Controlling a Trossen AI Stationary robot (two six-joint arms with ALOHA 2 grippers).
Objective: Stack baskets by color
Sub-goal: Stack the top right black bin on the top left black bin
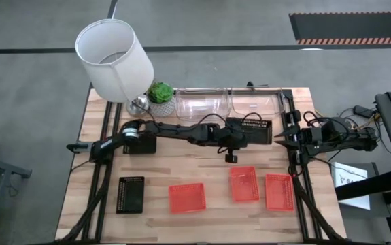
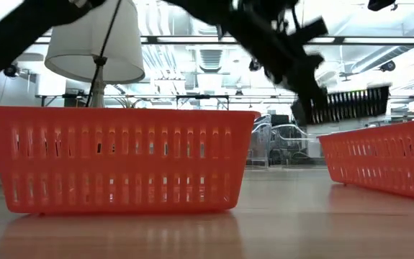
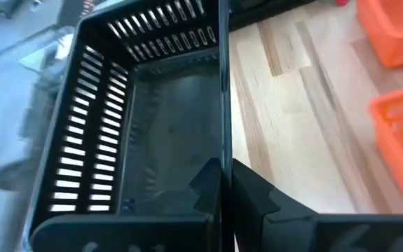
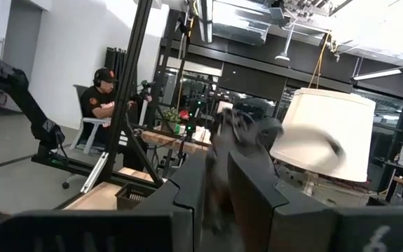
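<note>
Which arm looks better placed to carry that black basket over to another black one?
The left. Its left gripper is already shut on the black basket wall, while the right gripper waits at the table's right edge.

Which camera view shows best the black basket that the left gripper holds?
The left wrist view: the black basket fills the left half, its wall pinched by the left gripper. The high view shows it small, the low view edge-on.

plant (image 1: 160, 91) right of lampshade (image 1: 113, 58)
</note>
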